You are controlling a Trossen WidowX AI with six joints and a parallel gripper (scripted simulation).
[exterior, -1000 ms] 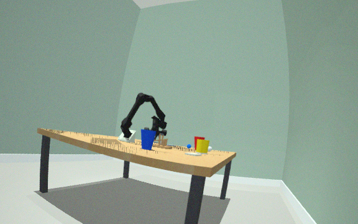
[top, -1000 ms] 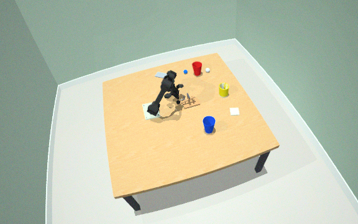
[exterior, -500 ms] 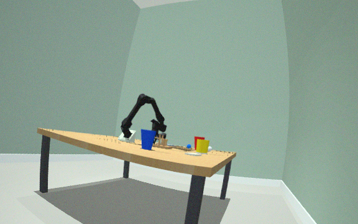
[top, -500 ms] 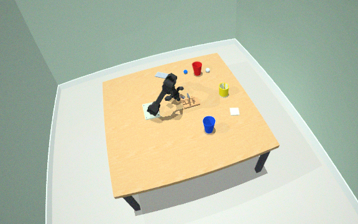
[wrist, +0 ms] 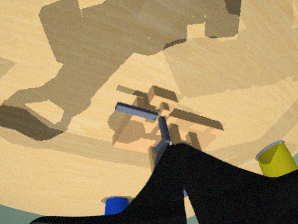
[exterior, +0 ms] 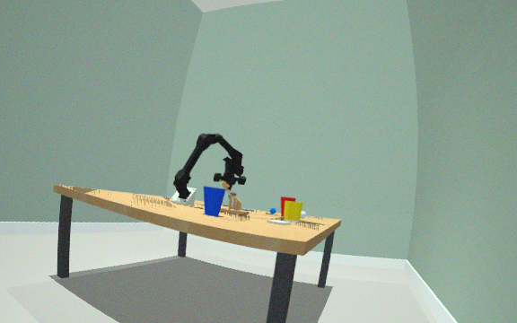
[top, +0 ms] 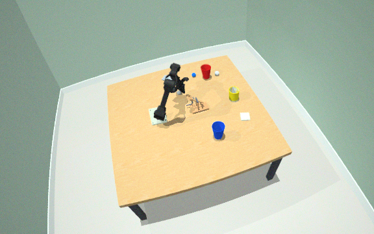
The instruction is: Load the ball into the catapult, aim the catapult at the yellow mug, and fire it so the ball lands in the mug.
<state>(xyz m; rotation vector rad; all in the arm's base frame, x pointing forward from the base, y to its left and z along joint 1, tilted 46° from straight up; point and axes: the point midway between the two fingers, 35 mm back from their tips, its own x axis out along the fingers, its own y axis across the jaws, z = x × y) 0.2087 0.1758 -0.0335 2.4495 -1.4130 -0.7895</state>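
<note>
Catapult [top: 201, 108] [exterior: 235, 205] [wrist: 132, 140], one: light wood with blue-grey parts, its flat base set on the table and its throwing arm seen raised at a slant. Mug [top: 234, 94] [exterior: 293, 211] [wrist: 278, 161], one: yellow outside, pale inside, stood upright, mouth up, on the table, well apart from the catapult.

The black claw [wrist: 176, 152] covers part of the catapult [top: 200, 107] [exterior: 236, 206] [wrist: 150, 122] in the wrist view, whose right edge cuts off the yellow mug [wrist: 276, 159], and its fingertips are too small to read from above.
</note>
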